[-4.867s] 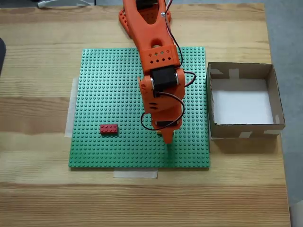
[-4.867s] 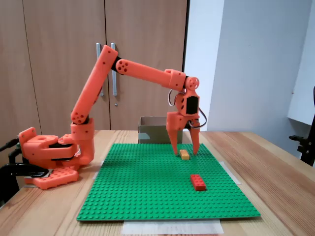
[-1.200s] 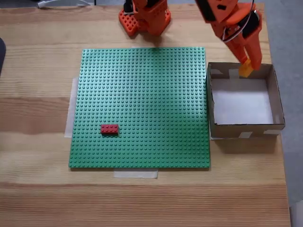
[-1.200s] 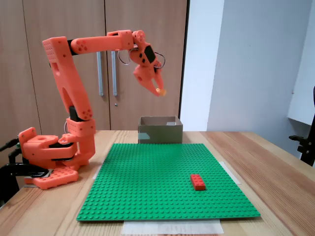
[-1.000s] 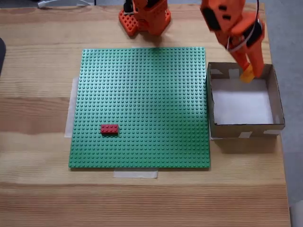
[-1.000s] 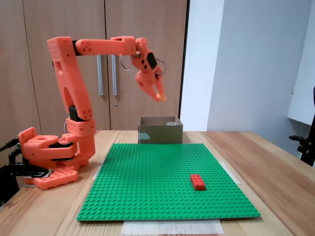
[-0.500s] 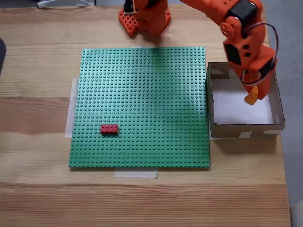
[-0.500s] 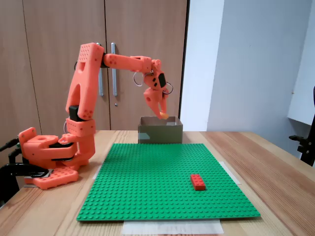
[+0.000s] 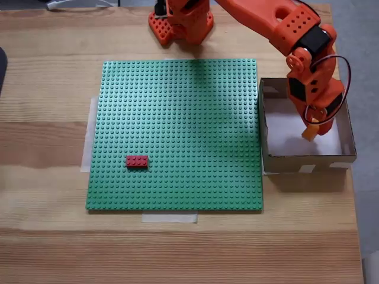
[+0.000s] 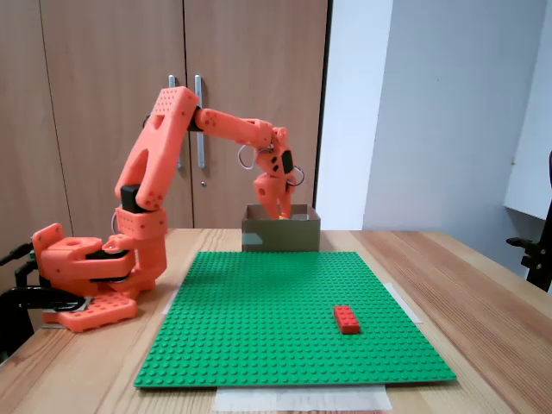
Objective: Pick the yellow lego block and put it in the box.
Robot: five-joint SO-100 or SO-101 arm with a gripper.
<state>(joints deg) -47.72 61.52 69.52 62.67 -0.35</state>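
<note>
Now the tool (image 9: 312, 131) clenches the yellow lego block (image 9: 310, 134) inside the box (image 9: 308, 161).

I see the yellow lego block (image 9: 310, 133), small yellow-orange brick, tilted, held up w/in the box (image 9: 270, 155): square shallow brown cardboard, white bottom, pale tape patches, upright on the table.

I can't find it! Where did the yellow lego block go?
In a fixed view from above, the yellow lego block is at the right, pinched in the gripper inside the box, far from the red brick.
</note>
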